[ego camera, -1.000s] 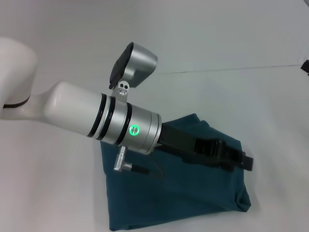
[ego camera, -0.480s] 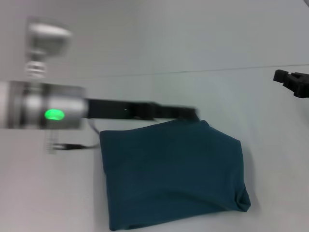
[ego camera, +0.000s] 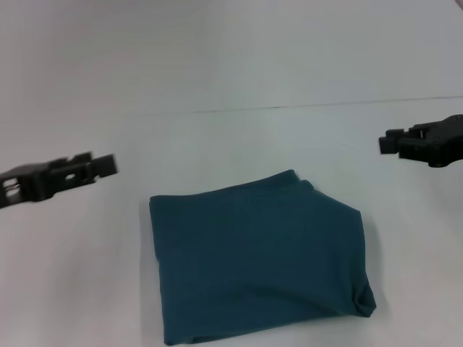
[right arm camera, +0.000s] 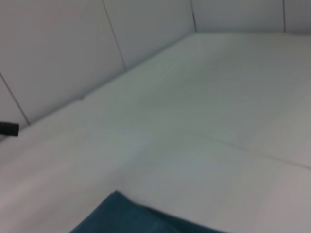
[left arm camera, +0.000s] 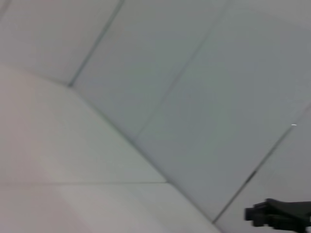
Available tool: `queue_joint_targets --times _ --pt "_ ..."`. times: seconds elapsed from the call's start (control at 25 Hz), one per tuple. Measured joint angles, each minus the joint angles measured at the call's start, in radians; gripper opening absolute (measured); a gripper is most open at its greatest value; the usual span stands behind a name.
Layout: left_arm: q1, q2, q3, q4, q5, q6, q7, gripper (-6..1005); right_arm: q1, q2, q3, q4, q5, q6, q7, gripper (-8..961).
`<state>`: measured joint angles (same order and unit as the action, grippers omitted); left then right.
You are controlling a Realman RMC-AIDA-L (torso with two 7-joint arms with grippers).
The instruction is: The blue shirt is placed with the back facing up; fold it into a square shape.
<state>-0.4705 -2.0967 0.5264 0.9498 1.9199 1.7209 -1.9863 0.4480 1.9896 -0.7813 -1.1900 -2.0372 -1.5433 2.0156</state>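
Nearest us, the blue shirt (ego camera: pixel 257 260) lies flat on the white table (ego camera: pixel 72 289), already folded to a roughly rectangular packet w/ plain side up; its right-near corner bunches a bit, far edge peaks slightly. Long axis now runs left to right, wider than deep.

Farther out, both grippers hang above the table, apart from the shirt. Left gripper (ego camera: pixel 108 165) sits off the shirt's far-left corner, tips aimed inward; right gripper (ego camera: pixel 383 143) sits off the far-right corner, also aimed inward. We judge both about equally far from the cloth, left maybe a touch nearer. Neither carries anything; we can't tell how wide either one stands.

Right wrist view catches only a shirt corner (right arm camera: pixel 131 218) low in frame; left wrist view shows wall panels plus the other arm's gripper (left arm camera: pixel 277 217) far off.

Our read: fold looks done or nearly. Any tidy-up would mean coming down + inward toward the bunched right-near corner, so right arm suits.
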Motion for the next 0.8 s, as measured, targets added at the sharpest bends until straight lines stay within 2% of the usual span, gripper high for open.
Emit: queue_joint_targets --times 0.2,0.36,0.44,0.64,0.8 --pt "-0.008 0.011 -0.031 0.016 0.178 0.019 -0.13 956 0.066 0.008 0.004 -0.036 -0.11 -0.05 0.05 195" --pt "-0.041 0.013 0.03 0.017 0.284 0.019 -0.231 943 0.058 0.026 0.021 -0.036 -0.106 -0.057 -0.021 357" --pt "-0.063 0.014 0.067 0.014 0.313 0.007 -0.28 937 0.047 0.042 0.05 -0.034 -0.097 -0.061 -0.091 438" --pt "-0.141 0.024 0.141 -0.005 0.409 -0.037 -0.432 937 -0.009 0.101 0.154 -0.012 -0.03 -0.067 -0.304 526" --pt "-0.201 0.033 0.209 -0.034 0.478 -0.074 -0.525 937 -0.062 0.1 0.169 0.098 0.074 -0.069 -0.439 535"
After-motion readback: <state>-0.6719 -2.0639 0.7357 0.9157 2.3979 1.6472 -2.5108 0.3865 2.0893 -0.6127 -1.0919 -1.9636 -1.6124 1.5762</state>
